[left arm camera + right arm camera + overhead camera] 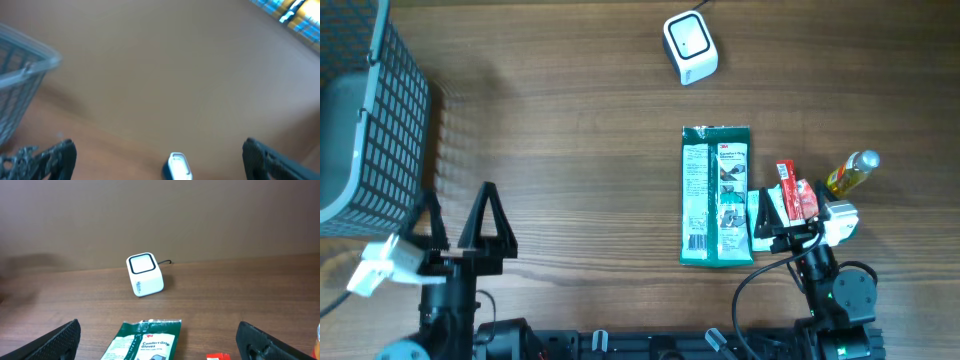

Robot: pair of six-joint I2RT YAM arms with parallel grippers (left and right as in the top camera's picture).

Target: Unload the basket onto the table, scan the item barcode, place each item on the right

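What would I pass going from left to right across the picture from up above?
Grey basket → left pincer, open → green glove pack → red packet → yellow bottle.

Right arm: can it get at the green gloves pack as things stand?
Probably yes. The right end effector is open and sits just beside the gloves pack, which lies flat with nothing on top of it. The red packet lies close on the pack's right, so coming down from above looks cleanest.
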